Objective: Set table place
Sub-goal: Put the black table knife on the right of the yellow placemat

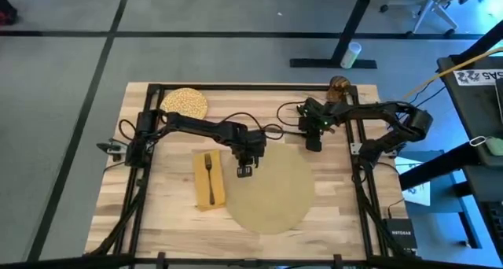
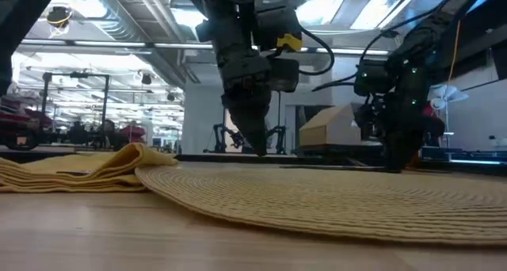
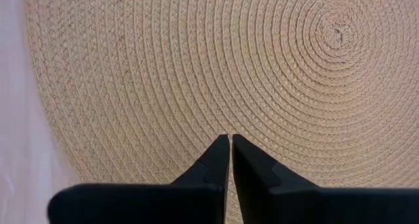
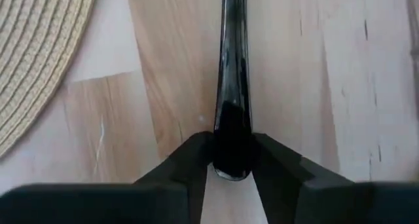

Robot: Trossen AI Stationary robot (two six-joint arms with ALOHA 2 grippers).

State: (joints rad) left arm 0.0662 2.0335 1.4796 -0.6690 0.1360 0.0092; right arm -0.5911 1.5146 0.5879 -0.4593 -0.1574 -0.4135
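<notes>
The round tan placemat [image 1: 271,192] lies on the wooden table [image 1: 338,214], right of centre. To its left is the mustard napkin [image 1: 210,178] with the fork [image 1: 209,173] lying on it. The speckled plate [image 1: 185,104] rests at the far left and the amber glass [image 1: 339,86] stands at the far right. My left gripper [image 3: 230,140] is shut with nothing between its fingers, pointing down just over the placemat's left part [image 3: 196,86]. By the placemat's far edge, my right gripper [image 1: 313,141] is shut on a dark glossy utensil [image 4: 234,47]; knife or spoon, I cannot tell. My right gripper pinches the dark utensil's handle near its rounded free end [image 4: 232,122] between its two fingers. The fingers come from above and point down. The rest of the utensil runs away from the fingers over bare wood; whether it rests on the table I cannot tell.
Thin black rails [image 1: 357,155] run along the table's sides and far edge, close to the right arm. Bare wood shows between the placemat and the right rail and along the near edge. A cardboard box [image 2: 333,128] shows in the room behind.
</notes>
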